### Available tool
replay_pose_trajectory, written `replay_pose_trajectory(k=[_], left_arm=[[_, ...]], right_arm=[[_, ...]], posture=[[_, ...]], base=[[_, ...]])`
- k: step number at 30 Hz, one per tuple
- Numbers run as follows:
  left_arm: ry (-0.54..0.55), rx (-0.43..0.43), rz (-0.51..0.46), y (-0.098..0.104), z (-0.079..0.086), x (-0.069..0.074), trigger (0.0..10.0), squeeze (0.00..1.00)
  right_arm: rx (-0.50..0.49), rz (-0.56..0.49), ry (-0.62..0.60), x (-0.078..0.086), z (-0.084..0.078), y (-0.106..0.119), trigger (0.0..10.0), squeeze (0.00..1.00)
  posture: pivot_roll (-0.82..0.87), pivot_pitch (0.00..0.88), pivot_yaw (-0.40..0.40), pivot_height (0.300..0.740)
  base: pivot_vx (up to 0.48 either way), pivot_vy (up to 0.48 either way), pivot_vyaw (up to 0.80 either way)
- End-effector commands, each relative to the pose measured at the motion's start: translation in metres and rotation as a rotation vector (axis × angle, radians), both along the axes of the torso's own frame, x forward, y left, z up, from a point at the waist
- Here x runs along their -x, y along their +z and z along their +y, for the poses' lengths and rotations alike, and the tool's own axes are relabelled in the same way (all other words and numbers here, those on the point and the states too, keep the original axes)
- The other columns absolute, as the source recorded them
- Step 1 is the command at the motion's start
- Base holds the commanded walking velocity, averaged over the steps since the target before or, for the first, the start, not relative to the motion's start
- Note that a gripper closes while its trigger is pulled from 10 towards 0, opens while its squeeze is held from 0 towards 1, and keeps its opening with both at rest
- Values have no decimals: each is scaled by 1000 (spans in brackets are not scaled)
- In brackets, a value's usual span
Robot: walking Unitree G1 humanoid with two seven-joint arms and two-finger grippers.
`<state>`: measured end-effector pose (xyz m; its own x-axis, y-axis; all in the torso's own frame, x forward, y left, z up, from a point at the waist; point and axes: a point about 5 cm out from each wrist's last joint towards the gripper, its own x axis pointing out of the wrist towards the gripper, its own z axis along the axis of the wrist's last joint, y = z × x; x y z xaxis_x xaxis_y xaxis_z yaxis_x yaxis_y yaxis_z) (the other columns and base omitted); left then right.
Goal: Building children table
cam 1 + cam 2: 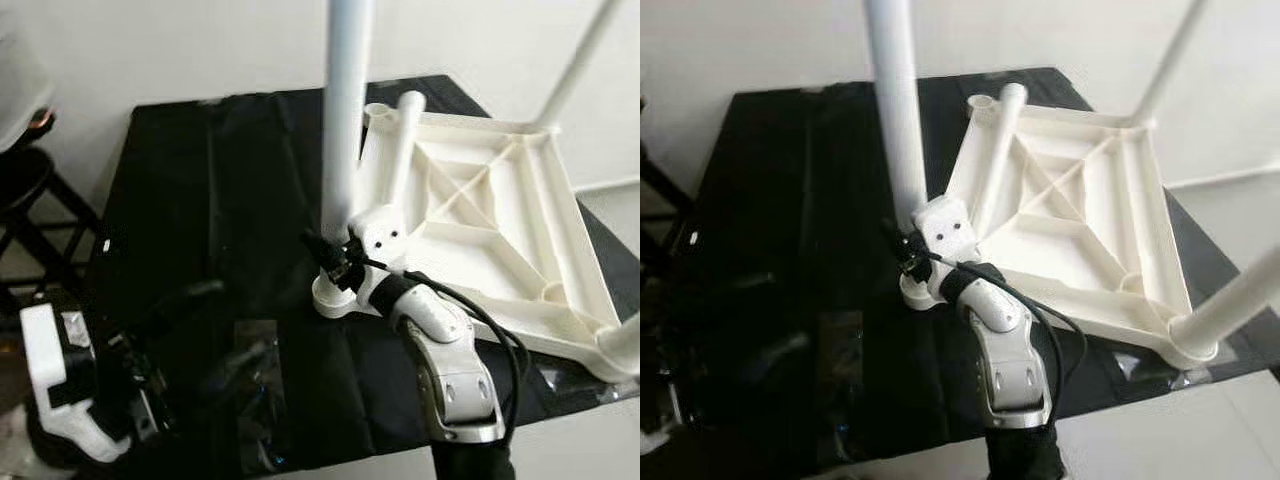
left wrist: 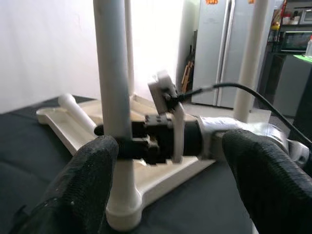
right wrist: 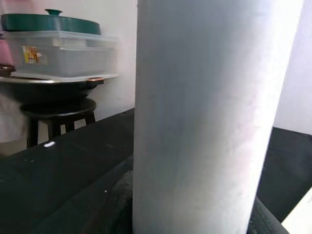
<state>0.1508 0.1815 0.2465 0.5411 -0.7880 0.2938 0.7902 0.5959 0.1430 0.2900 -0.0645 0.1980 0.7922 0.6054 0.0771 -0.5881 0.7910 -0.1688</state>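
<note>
Tabletop (image 1: 500,220) is laid upside down on the black surface (image 1: 200,200) so sockets face up. Near-corner leg (image 1: 345,150) is clamped low by the right tool (image 1: 335,262), likely for seating. Left tool (image 2: 165,185) is held open alongside, empty.

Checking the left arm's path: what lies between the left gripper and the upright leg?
Black cloth with clear plastic wrapping on it separates the left gripper from the upright leg, per the left eye view.

A black cloth (image 1: 200,200) spreads under and around the right pincer. Well to its left stands a dark stool (image 3: 58,114) bearing a clear lidded storage box (image 3: 58,53). Far behind, a steel refrigerator (image 2: 222,48) stands.
</note>
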Motion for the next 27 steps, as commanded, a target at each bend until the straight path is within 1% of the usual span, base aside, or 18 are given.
replay_pose_trajectory(k=[1, 5, 6, 7, 9, 10, 11, 12, 13, 16, 17, 19, 20, 21, 22, 23, 25, 27], left_arm=[[9, -9, 2, -2, 3, 0, 10000, 0], [11, -11, 2, -3, 3, 0, 10000, 0], [13, -11, 1, -3, 3, 0, 10000, 0], [13, -11, -1, -3, 3, 0, 10000, 0], [13, -11, -1, -3, 3, 0, 10000, 0], [14, -11, -3, -3, 2, 0, 10000, 0], [12, -10, -4, -3, 2, -1, 10000, 0], [11, -9, -4, -4, 1, -1, 10000, 0], [8, -8, -4, -4, 0, -1, 10000, 0], [8, -7, -4, -3, 0, -1, 10000, 0], [8, -8, -3, -3, 0, 0, 10000, 0], [8, -8, -3, -3, 0, 0, 10000, 0], [8, -8, -3, -3, 0, 0, 10000, 0], [8, -8, -3, -3, 0, 0, 10000, 0], [11, -10, 1, -3, 0, 2, 10000, 0], [14, -12, 4, -3, 0, 4, 10000, 0], [14, -12, 4, -3, 0, 4, 10000, 0], [15, -13, 6, -2, 0, 5, 10000, 0]], right_arm=[[26, 155, 20, 0, 5, -21, 10000, 0], [6, 174, 30, 8, 5, -7, 10000, 0], [-10, 176, 80, 6, 3, 0, 10000, 1000], [-3, 177, 145, 6, 2, 6, 10000, 1000], [-3, 177, 145, 6, 2, 6, 10000, 1000], [6, 179, 192, 6, 2, 9, 10000, 1000], [42, 147, 313, 2, 1, 17, 10000, 1000], [69, 124, 389, 0, -1, 22, 10000, 1000], [105, 91, 523, -7, -6, 30, 10000, 1000], [109, 89, 542, -8, -7, 31, 10000, 1000], [156, 65, 596, -13, -10, 32, 10000, 290], [156, 65, 596, -13, -10, 32, 10000, 290], [191, 49, 629, -16, -12, 33, 10000, 290], [191, 49, 629, -16, -12, 33, 10000, 290], [231, 21, 677, -30, -17, 38, 10000, 0], [255, 7, 704, -38, -20, 43, 10000, 0], [255, 7, 704, -38, -20, 43, 10000, 0], [261, 2, 716, -43, -22, 46, 10000, 0]], posture=[[58, 119, -12, 740], [59, 111, -12, 740], [59, 111, -13, 740], [59, 111, -13, 740], [59, 111, -13, 740], [59, 111, -13, 740], [59, 117, -13, 740], [59, 117, -13, 740], [62, 122, -12, 740], [64, 122, -12, 740], [74, 128, -14, 740], [74, 128, -14, 740], [74, 128, -14, 740], [74, 128, -14, 740], [95, 141, -15, 740], [95, 141, -15, 740], [95, 141, -15, 740], [98, 142, -15, 740]], base=[[0, 0, 0], [0, 0, 0], [0, 0, 0], [0, 0, 0], [0, 0, 0], [0, 0, 0], [0, 0, 0], [0, 0, 0], [0, 0, 0], [0, 0, 0], [0, 0, 0], [0, 0, 0], [0, 0, 0], [0, 0, 0], [0, 0, 0], [0, 0, 0], [0, 0, 0], [0, 0, 0]])
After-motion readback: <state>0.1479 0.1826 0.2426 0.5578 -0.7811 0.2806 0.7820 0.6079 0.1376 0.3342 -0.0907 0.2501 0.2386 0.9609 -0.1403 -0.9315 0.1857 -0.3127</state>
